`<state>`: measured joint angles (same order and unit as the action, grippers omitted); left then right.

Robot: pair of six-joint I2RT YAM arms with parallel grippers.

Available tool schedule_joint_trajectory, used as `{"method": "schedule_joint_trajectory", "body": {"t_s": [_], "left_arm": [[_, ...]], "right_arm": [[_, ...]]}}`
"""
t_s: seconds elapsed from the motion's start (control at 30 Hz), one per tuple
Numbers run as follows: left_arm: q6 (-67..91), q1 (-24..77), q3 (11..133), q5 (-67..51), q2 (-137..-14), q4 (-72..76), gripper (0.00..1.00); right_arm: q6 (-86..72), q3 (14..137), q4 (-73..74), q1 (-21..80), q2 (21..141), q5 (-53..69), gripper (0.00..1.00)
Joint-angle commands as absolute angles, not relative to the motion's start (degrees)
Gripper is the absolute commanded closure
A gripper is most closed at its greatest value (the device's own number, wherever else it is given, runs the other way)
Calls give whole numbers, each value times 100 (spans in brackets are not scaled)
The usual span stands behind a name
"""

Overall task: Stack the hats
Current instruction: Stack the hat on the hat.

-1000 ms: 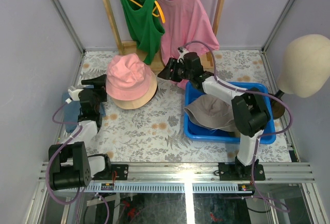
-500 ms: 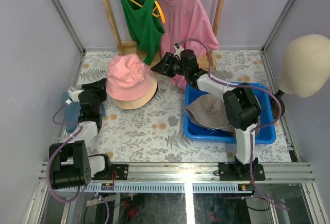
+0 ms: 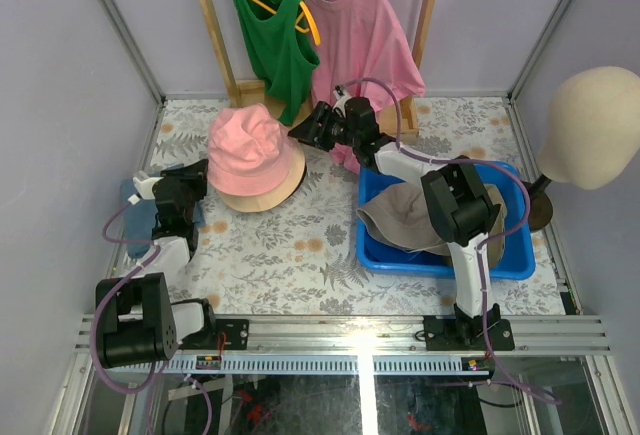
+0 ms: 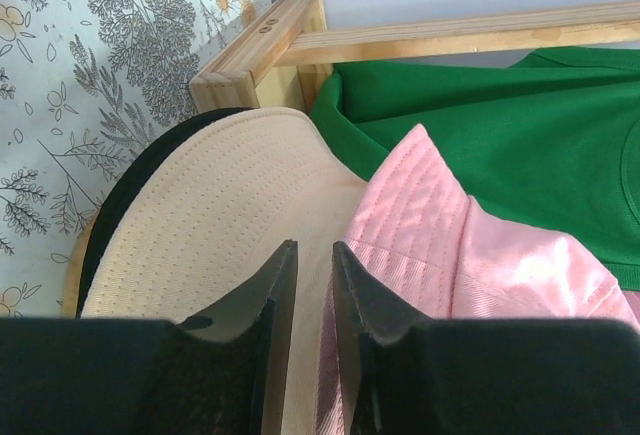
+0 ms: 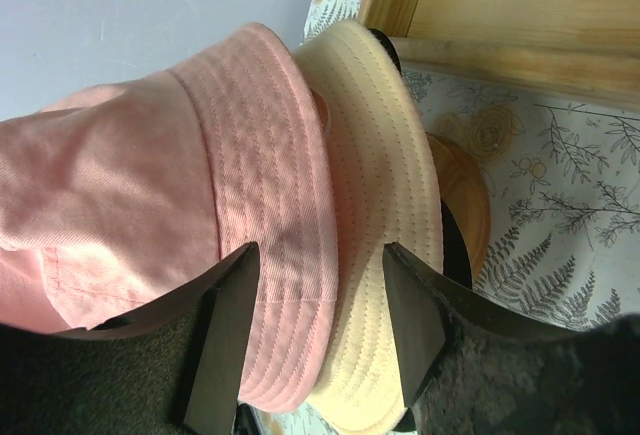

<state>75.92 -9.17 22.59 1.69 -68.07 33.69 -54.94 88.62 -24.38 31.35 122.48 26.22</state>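
Observation:
A pink bucket hat tops a stack on the far left of the table, over a beige hat with a black hat underneath. My left gripper is at the stack's left edge. Its jaws are almost together, and the edge of the pink hat's brim lies in the narrow gap beside the beige brim. My right gripper is open at the stack's right edge, its fingers straddling the pink brim and beige brim. A grey-taupe hat lies in the blue bin.
A wooden rack at the back holds a green shirt and a pink shirt, just behind the stack. A cream mannequin head stands at the right edge. Blue fabric shows beside the left arm.
The left jaws have narrowed from wide to nearly together at the brim. The right gripper has slid left from beside the pink shirt to the stack's right edge.

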Motion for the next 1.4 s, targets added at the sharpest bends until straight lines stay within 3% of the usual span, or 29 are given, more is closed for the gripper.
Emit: {"method": "schedule_joint_trajectory", "body": {"t_s": [0.0, 0.2, 0.43, 0.63, 0.93, 1.23, 1.37], "left_arm": [[7356, -978, 2284, 84, -6733, 3289, 83], [7270, -976, 2350, 75, -6748, 3156, 86], [7212, -978, 2372, 89, -6763, 3035, 87], [7148, -976, 2404, 110, -6744, 2905, 94], [7137, -978, 2391, 195, -6675, 2652, 100], [7133, -992, 2303, 347, -6549, 2359, 100], [7276, -1016, 2228, 515, -6309, 2420, 84]], "right_arm": [[-5702, 9281, -2858, 3197, 12340, 2833, 40], [-6012, 9379, -3135, 3200, 12541, 3005, 43], [-6393, 9365, -3565, 3206, 12730, 3194, 52], [-6505, 9147, -3822, 3204, 12642, 3226, 79], [-6419, 8755, -3824, 3201, 12357, 3217, 100], [-6176, 8563, -3648, 3201, 12165, 3160, 100], [-6159, 8623, -3629, 3206, 12147, 3199, 100]]}}
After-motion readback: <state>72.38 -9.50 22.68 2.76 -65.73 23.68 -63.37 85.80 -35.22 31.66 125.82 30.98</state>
